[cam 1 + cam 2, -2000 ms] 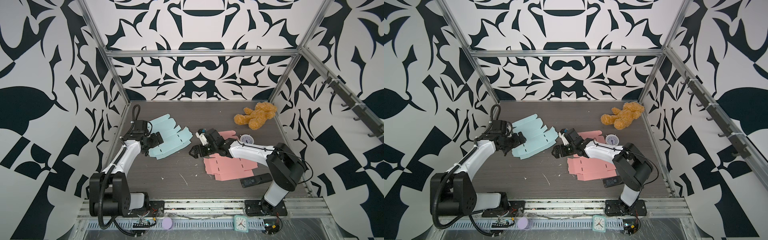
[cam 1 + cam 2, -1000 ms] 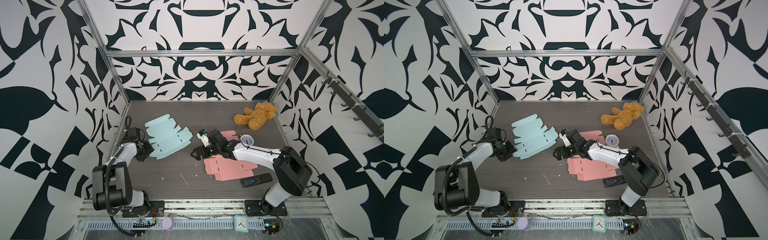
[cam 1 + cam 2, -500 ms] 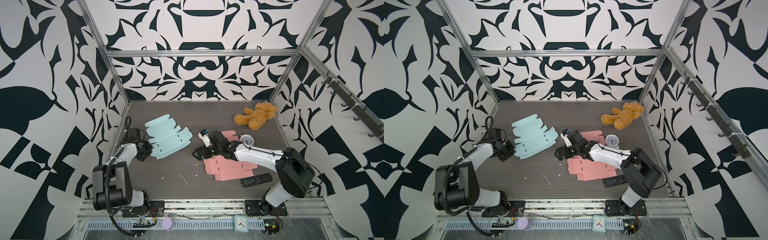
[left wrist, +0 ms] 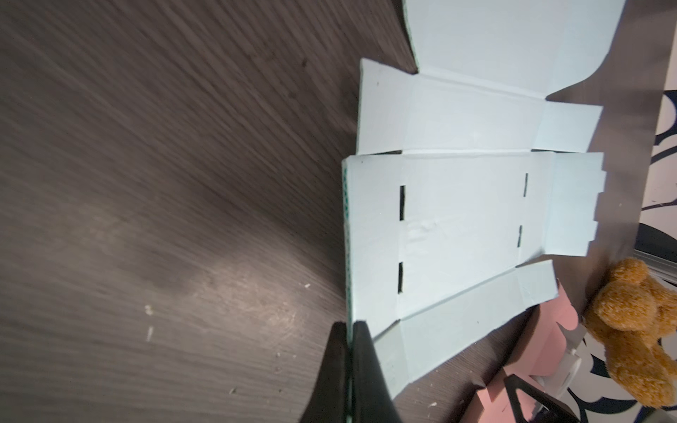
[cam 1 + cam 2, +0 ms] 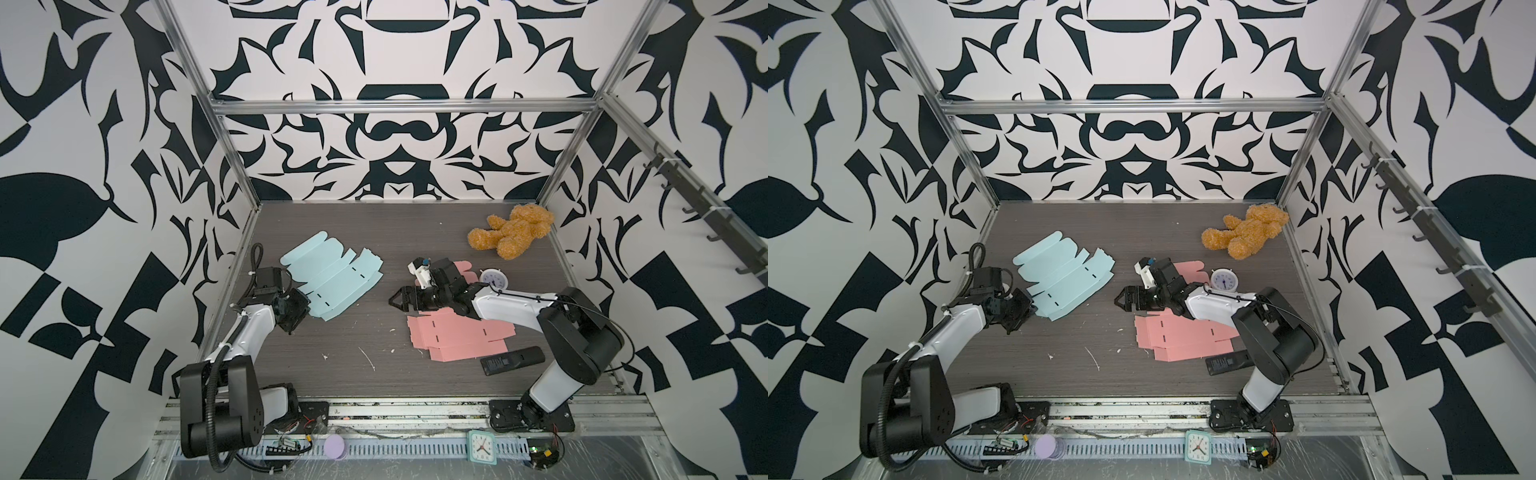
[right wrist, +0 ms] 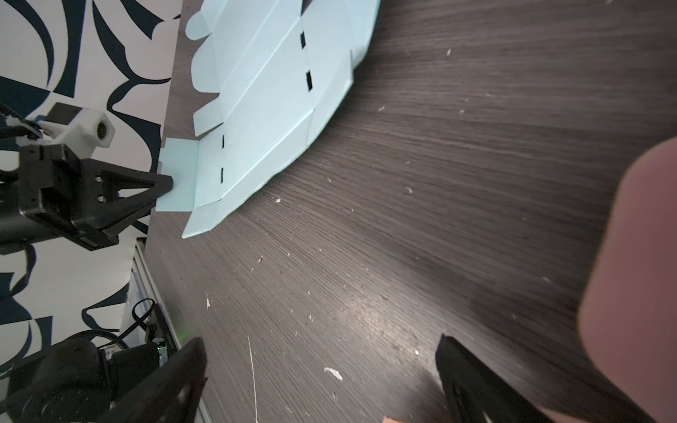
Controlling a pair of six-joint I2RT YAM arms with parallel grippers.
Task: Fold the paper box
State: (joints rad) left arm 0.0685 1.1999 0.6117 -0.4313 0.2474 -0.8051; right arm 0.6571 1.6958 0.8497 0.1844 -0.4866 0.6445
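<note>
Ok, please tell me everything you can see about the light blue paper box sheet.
The light blue box blank is an unfolded die-cut sheet, matte, like thin cardboard. It has a rounded lid flap at the far end, panels parted by creases, side flaps, one of them notched, and four short slots. It lies almost flat on the dark wood-grain table, at the left in both top views. The left gripper is shut on the edge of a side flap; nothing else touches it.
</note>
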